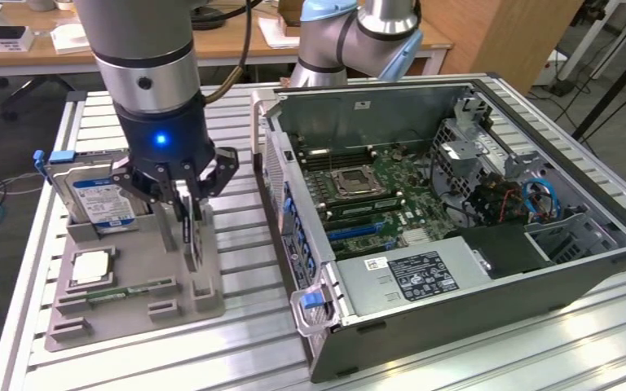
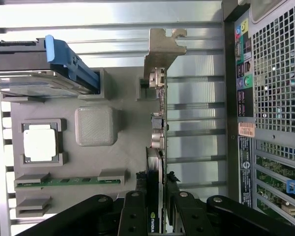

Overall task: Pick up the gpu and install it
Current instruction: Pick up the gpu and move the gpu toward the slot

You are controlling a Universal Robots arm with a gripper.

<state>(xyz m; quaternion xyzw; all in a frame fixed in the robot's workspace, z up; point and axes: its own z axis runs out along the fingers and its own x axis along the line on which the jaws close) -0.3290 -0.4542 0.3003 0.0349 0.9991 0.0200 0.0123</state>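
Gpu [image 2: 158, 142], thin dark greenish board, pale metal end bracket; upright, edge tight within the claw [image 2: 156, 199]

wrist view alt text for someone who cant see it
The gripper straddles the gpu, which is held on edge above a grey holder tray. The tray holds a hard drive with blue rails, and a computer case sits beside it.

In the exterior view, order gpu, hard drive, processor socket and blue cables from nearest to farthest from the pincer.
1. gpu, gripped in the pincer.
2. hard drive, on the exterior view's left.
3. processor socket, inside the case, exterior view's right.
4. blue cables, farther right in the case.
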